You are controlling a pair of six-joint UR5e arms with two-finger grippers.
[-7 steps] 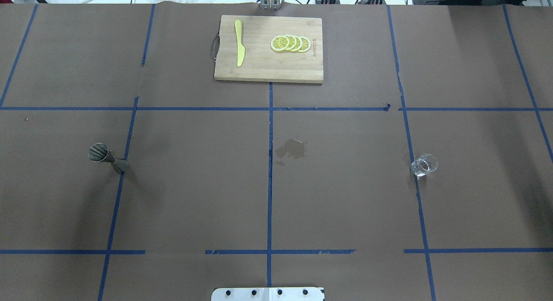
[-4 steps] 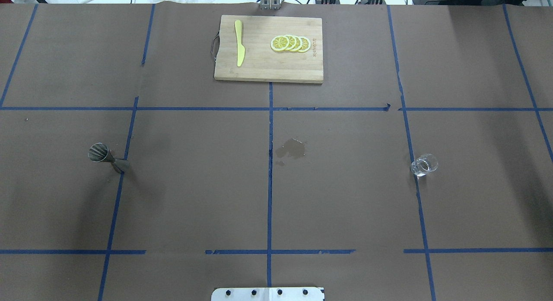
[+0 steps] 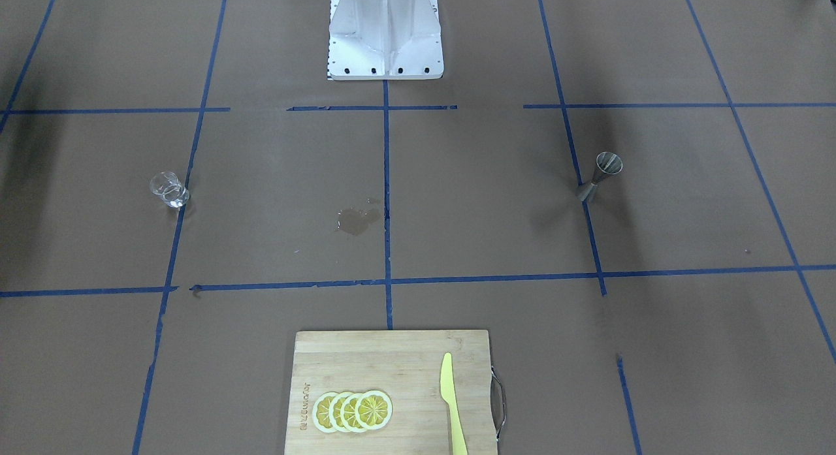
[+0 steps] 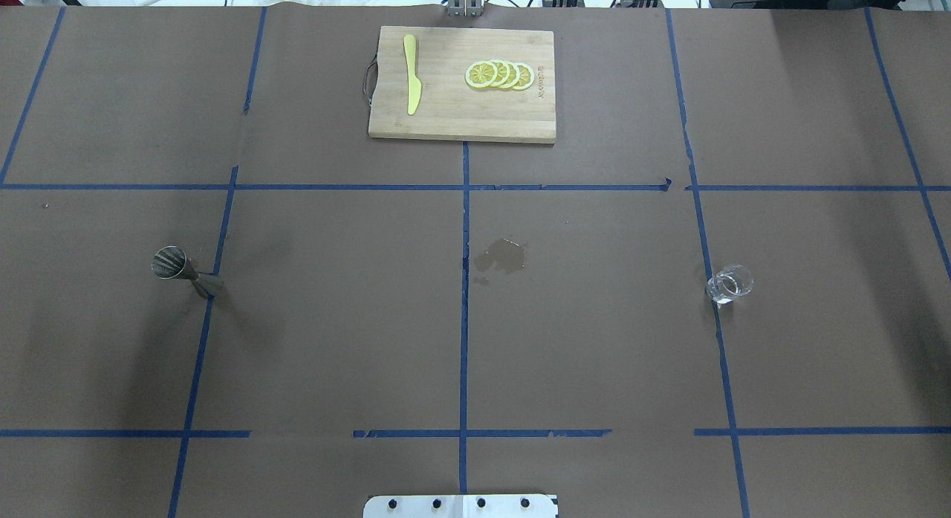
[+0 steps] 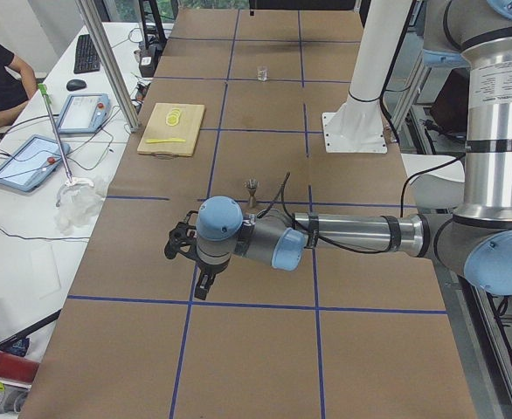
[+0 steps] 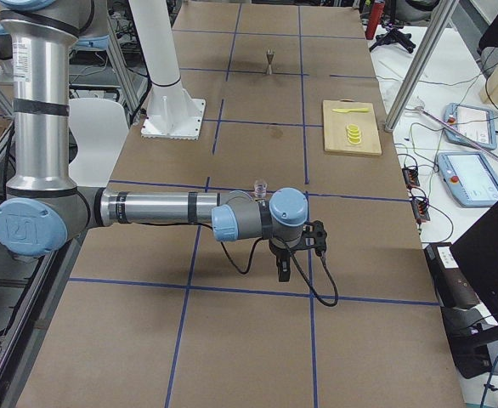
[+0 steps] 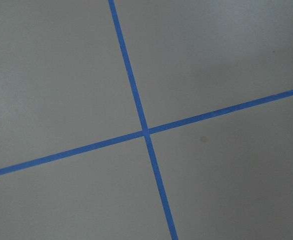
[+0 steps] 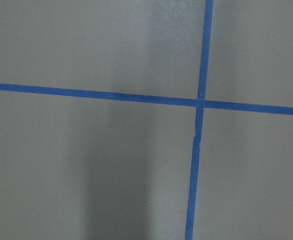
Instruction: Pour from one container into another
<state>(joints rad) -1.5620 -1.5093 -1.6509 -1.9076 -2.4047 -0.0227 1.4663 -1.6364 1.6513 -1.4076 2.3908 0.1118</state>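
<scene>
Brown paper gridded with blue tape covers the table (image 4: 334, 340). The small clear glass cup (image 4: 729, 284) stands upright at its right side, the grey steel hourglass jigger (image 4: 186, 271) upright far to the left, a wet stain (image 4: 501, 256) between them. Both the left gripper (image 5: 202, 284) and the right gripper (image 6: 284, 270) hover over bare paper; their jaws are apart.

Brown table (image 4: 594, 354), blue tape grid (image 4: 464, 340); grey jigger (image 4: 186, 269), clear cup (image 4: 729, 284) (yellow knife (image 4: 411, 76), lemons (image 4: 499, 74)).
</scene>
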